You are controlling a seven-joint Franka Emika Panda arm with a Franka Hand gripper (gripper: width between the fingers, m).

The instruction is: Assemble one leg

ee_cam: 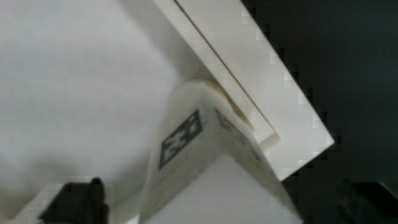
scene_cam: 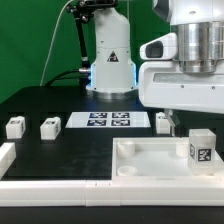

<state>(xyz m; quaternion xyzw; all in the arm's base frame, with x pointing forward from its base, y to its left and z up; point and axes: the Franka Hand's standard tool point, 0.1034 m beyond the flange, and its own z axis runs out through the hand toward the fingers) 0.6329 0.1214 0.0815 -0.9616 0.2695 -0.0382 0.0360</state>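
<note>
One leg (scene_cam: 200,150), a small white block with a black-and-white tag, stands upright in the corner of the large white square piece (scene_cam: 150,160) at the exterior view's right. My gripper (scene_cam: 188,105) hangs just above this leg. In the wrist view the same leg (ee_cam: 210,165) fills the middle and leans against the piece's raised rim (ee_cam: 249,70). My gripper (ee_cam: 214,205) straddles the leg. One dark finger (ee_cam: 80,200) stands apart from the leg, so the jaws look open. Three more legs lie on the black table (scene_cam: 14,127), (scene_cam: 49,127), (scene_cam: 164,122).
The marker board (scene_cam: 110,120) lies flat behind the square piece. The robot's base (scene_cam: 110,55) stands at the back centre. A white rail (scene_cam: 8,155) runs along the table's edge at the exterior view's left.
</note>
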